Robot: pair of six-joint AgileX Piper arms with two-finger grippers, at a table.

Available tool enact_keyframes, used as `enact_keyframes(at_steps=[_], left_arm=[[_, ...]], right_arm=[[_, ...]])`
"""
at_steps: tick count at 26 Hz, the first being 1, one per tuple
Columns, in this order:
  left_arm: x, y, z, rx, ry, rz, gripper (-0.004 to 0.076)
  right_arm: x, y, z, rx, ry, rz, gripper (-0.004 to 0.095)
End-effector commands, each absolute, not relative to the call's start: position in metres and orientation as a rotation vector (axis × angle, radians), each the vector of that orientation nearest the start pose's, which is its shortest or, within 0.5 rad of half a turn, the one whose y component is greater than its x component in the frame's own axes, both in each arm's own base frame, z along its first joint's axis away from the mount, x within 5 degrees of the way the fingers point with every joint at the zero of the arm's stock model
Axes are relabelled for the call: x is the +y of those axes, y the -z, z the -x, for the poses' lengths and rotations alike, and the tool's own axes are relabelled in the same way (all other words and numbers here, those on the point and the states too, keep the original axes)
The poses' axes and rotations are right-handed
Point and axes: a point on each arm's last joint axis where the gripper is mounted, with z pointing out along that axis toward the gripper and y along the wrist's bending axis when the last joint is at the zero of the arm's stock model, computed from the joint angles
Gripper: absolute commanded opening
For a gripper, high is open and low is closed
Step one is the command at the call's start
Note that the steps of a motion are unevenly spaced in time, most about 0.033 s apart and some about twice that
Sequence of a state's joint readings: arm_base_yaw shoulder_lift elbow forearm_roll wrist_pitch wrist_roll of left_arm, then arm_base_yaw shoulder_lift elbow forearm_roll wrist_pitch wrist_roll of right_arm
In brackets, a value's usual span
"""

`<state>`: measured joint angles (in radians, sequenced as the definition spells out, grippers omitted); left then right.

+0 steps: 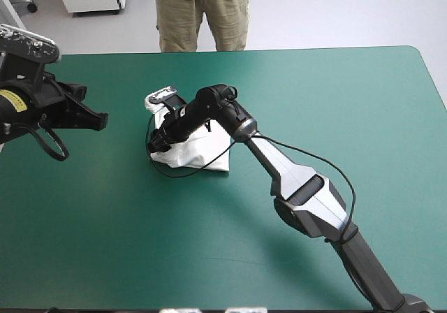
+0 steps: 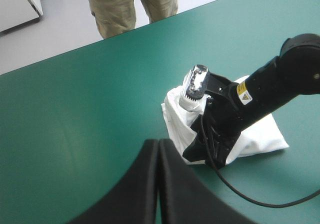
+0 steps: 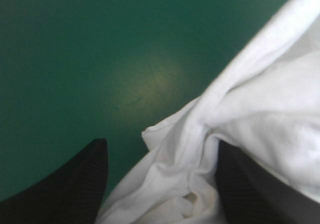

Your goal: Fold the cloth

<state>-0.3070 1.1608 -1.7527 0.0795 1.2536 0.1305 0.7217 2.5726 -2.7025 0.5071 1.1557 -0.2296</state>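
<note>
The white T-shirt (image 1: 209,152) lies as a crumpled, partly folded bundle left of the table's middle. My right gripper (image 1: 157,144) reaches across it to its left edge, low over the cloth. In the right wrist view the right gripper (image 3: 162,144) is open, and a bunched fold of the T-shirt (image 3: 260,94) lies between its fingers. My left gripper (image 1: 98,121) hovers well to the left of the bundle, shut and empty. The left wrist view shows the left gripper (image 2: 159,144) as one pointed arch, with the T-shirt (image 2: 260,134) and the right gripper (image 2: 197,151) ahead of it.
The teal-green cover (image 1: 314,96) spreads wide to the right of the bundle and toward the near edge. The table's far edge (image 1: 279,49) runs a short way beyond the T-shirt.
</note>
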Motion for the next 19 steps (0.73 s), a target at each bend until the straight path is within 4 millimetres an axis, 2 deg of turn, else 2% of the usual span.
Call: enact_keyframes(at_steps=[1,5,7,9,12,16,19], left_arm=[[-0.044,-0.532,-0.167,2.038,0.004,-0.415,-0.0009],[-0.045,-0.532,-0.168,2.041,0.011,-0.413,-0.0009],[-0.044,-0.532,-0.169,2.039,0.002,-0.411,-0.0009],[-0.045,-0.532,-0.169,2.033,0.012,-0.412,-0.0009],[-0.044,-0.533,-0.168,2.030,0.000,-0.409,-0.0009],[-0.042,-0.531,-0.168,2.047,-0.026,-0.406,-0.0009],[-0.042,-0.531,-0.171,2.049,-0.040,-0.405,-0.0009]], right_arm=[[0.376,-0.341,-0.371,2.078,-0.868,1.046,0.0518],[0.347,-0.387,-0.360,2.103,-0.740,0.979,0.0486],[0.334,-0.406,-0.357,2.081,-0.758,0.931,0.0486],[0.324,-0.416,-0.358,2.078,-0.762,0.889,0.0486],[0.312,-0.413,-0.368,2.128,-0.763,0.831,0.0486],[0.311,-0.388,-0.377,2.248,-0.808,0.826,0.0486],[0.298,-0.372,-0.381,2.343,-0.655,0.829,0.0486]])
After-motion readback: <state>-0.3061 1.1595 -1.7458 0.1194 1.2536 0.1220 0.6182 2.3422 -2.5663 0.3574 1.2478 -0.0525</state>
